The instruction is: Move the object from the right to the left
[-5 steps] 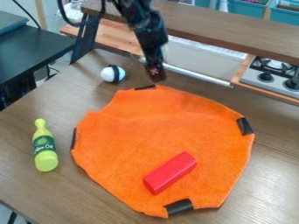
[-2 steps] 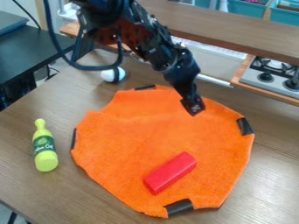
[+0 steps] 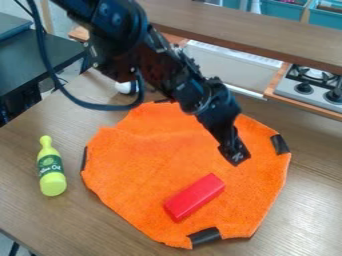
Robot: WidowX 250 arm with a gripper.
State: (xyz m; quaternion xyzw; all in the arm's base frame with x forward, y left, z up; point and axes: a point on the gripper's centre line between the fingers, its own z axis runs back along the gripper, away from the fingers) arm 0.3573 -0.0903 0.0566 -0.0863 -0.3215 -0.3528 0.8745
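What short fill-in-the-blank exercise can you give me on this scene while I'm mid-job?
The red rectangular block lies on a large fabric cloth whose colour is ____.
In the camera view, the yellow-green plastic bottle is to the ____ of the cloth.
Of the block and the bottle, the black robot hand is nearer the ____.

Missing words: orange; left; block.

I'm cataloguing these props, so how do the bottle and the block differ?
The bottle is yellow-green with a dark green label; the block is plain red. The bottle narrows to a rounded tip, while the block is a straight-sided bar. The bottle is on the table, the block on the cloth. Neither is in the claw.
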